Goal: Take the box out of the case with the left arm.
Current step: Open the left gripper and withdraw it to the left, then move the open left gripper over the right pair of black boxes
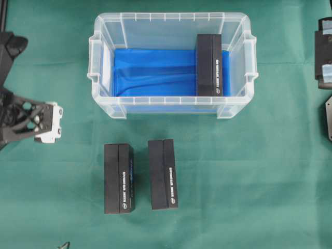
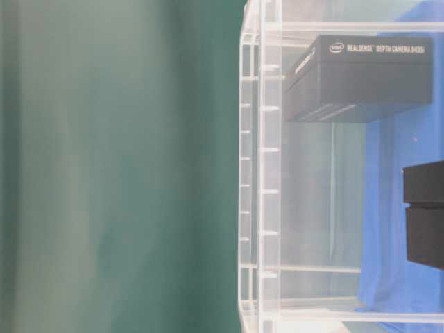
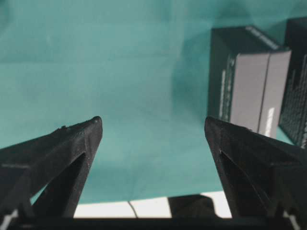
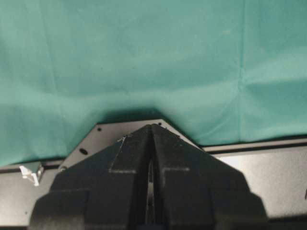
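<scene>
At the case's right end, the box lies front-to-back; the left gripper gapes empty.

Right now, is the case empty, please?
No. One black box stands at the right end of the case; two boxes lie outside.

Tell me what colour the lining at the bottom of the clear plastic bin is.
Bright blue lining, clearest in the overhead view.
</scene>
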`<state>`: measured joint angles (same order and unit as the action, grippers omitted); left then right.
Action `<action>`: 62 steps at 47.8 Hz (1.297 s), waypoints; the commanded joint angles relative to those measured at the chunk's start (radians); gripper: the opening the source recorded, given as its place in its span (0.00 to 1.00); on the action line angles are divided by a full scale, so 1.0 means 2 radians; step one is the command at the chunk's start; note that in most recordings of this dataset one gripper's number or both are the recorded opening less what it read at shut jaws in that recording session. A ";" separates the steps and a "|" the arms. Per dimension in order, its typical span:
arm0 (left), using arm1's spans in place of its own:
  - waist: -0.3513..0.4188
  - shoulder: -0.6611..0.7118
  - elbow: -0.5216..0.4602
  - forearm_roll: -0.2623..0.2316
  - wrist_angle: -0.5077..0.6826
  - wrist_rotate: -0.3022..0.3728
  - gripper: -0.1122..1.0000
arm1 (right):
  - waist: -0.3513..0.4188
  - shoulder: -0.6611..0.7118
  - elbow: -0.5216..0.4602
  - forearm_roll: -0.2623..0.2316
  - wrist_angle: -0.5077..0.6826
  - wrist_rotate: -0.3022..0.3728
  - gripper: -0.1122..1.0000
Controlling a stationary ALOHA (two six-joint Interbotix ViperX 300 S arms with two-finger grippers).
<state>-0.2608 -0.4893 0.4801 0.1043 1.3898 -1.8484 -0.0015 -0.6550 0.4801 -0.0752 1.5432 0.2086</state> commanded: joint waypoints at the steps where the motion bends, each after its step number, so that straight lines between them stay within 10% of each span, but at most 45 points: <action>1: 0.025 -0.008 -0.005 0.002 0.000 0.023 0.90 | -0.001 0.000 -0.005 -0.001 -0.002 -0.001 0.11; 32: 0.249 -0.020 -0.004 -0.001 0.006 0.256 0.90 | 0.000 0.000 -0.005 0.000 -0.003 -0.001 0.11; 62: 0.276 -0.016 -0.009 -0.008 0.005 0.281 0.90 | 0.000 0.000 -0.005 0.000 -0.004 0.000 0.11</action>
<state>0.2915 -0.5200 0.4817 0.0920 1.4036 -1.2839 -0.0015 -0.6550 0.4801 -0.0752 1.5417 0.2086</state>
